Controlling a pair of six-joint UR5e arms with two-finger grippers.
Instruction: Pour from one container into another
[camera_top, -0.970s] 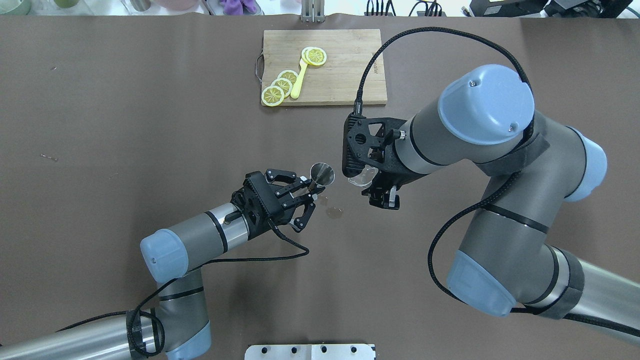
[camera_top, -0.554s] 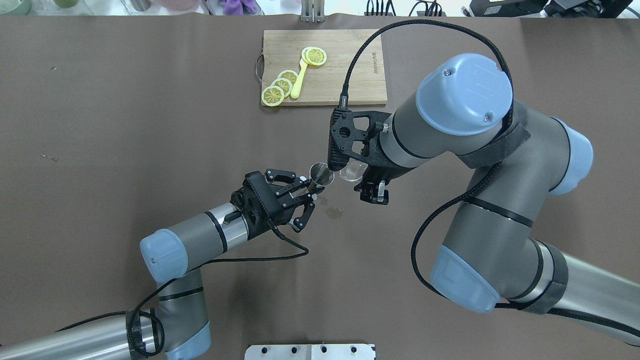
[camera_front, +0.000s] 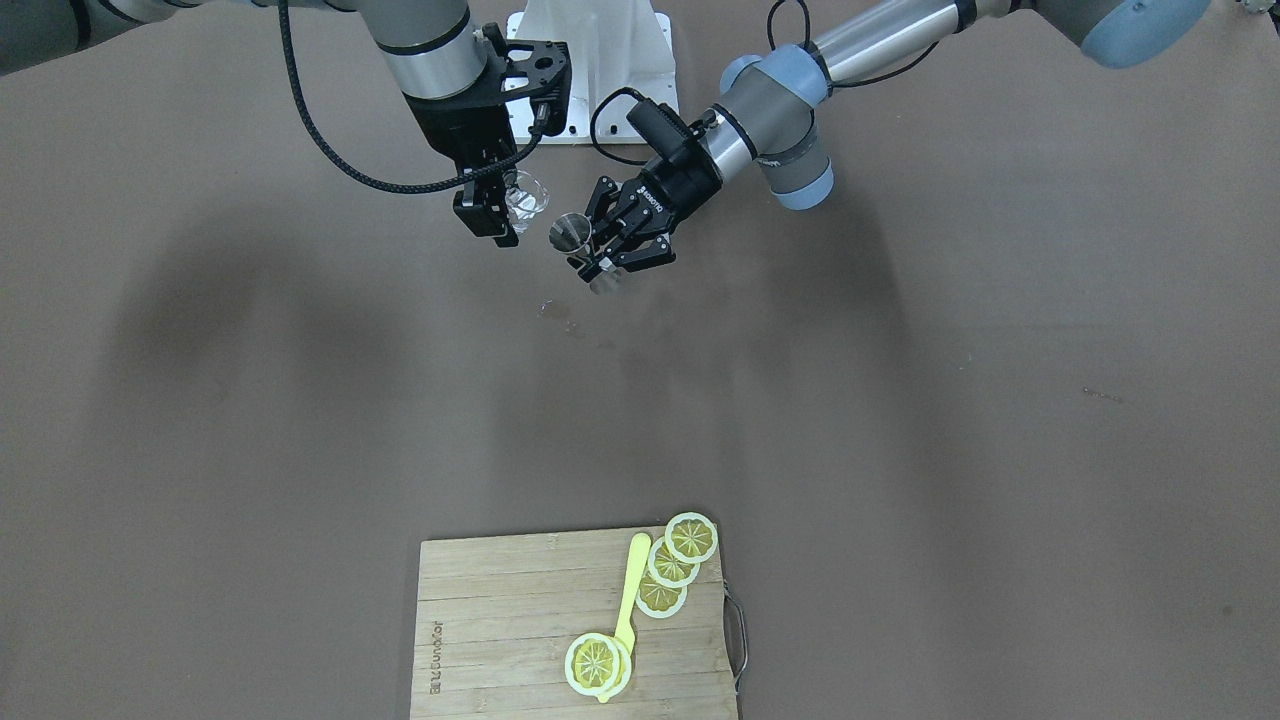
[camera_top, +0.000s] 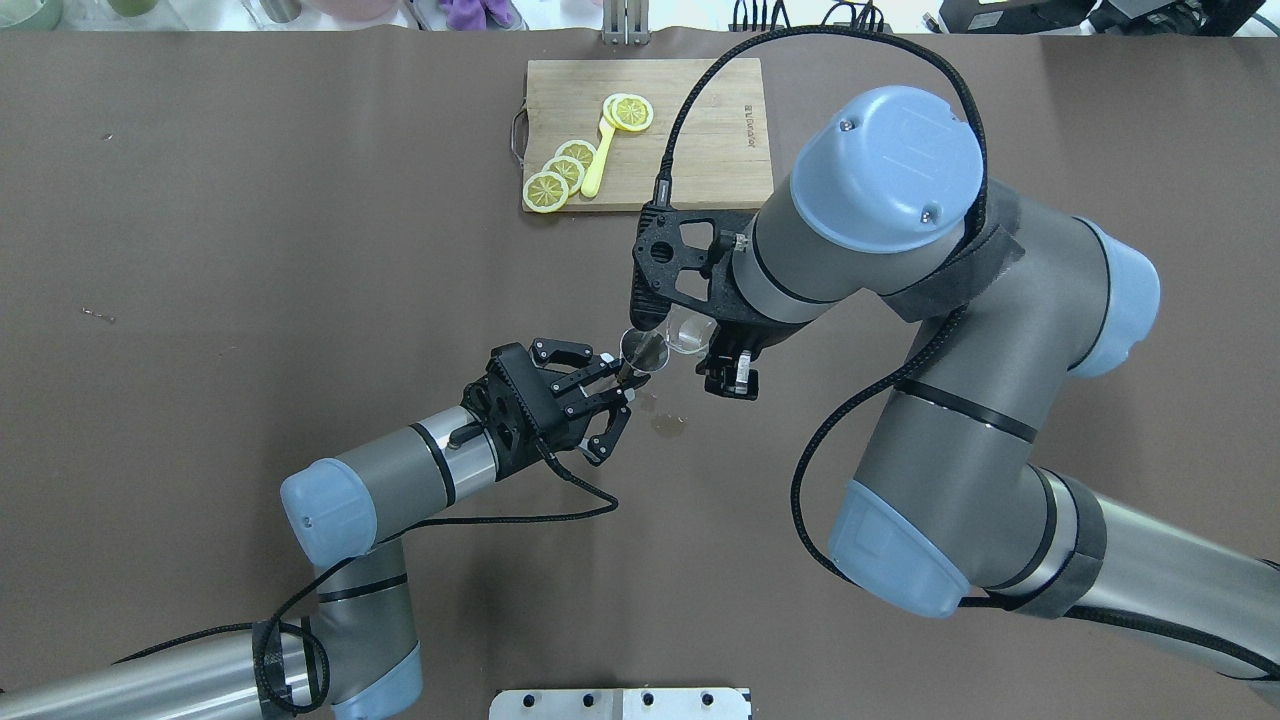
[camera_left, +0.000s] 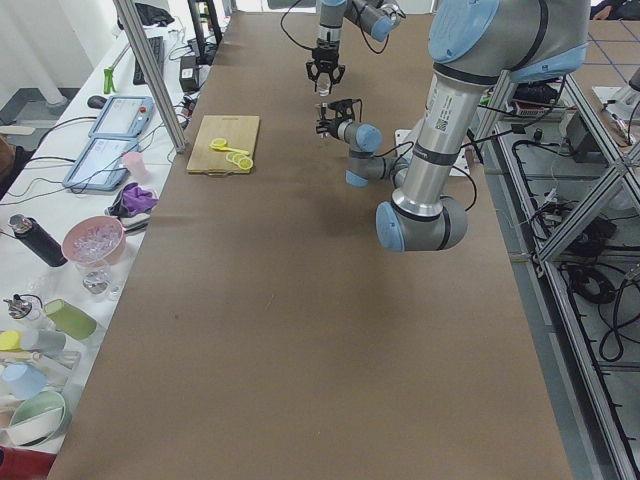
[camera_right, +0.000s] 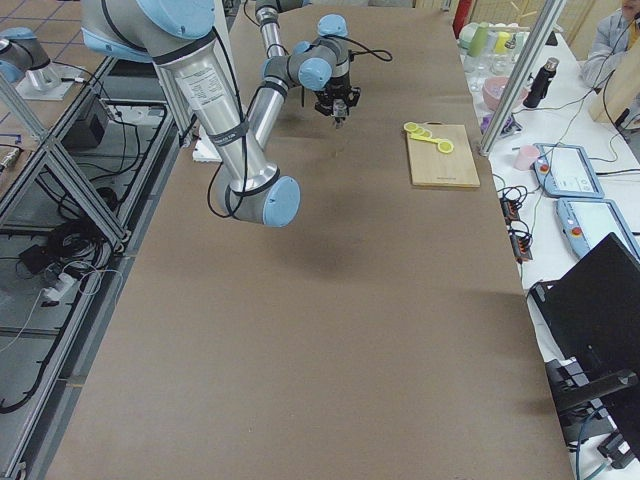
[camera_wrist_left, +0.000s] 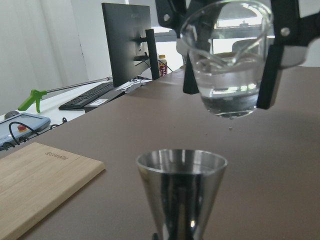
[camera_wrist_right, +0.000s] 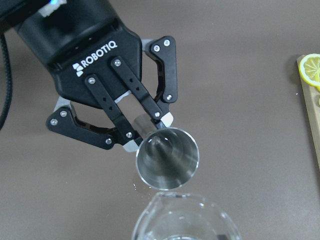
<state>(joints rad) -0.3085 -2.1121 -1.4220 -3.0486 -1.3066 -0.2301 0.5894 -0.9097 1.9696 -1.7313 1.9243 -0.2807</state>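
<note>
Between the fingers of your left gripper (camera_wrist_right: 148, 125) sits the steel jigger (camera_wrist_right: 167, 157), clamped at its narrow waist and standing roughly upright with its mouth open to the top. The upper cone looks like bare metal inside, with no liquid you can make out. The lower cone hangs well above the surface (camera_top: 250, 250). Your right gripper (camera_top: 705, 350) points downward and is closed on the small clear glass cup (camera_wrist_left: 227, 60), one black finger on each side of its wall. The cup carries clear liquid in its lower part. From the left wrist camera you see it higher than the jigger's rim and a little beyond it, apart from the steel, with a droplet hanging under its base. From the right wrist camera the cup's rim lies just beside the jigger's mouth rather than squarely over it, and the overhead view agrees, with the cup close against the jigger on the side away from your left gripper. On the brown surface just below the two grippers you can see a few wet spots (camera_top: 668, 424). Well apart from all this, toward the far edge from the robot, lies a wooden cutting board (camera_top: 700, 150) bearing several lemon slices (camera_top: 548, 190) and a pale yellow utensil (camera_top: 598, 160).
</note>
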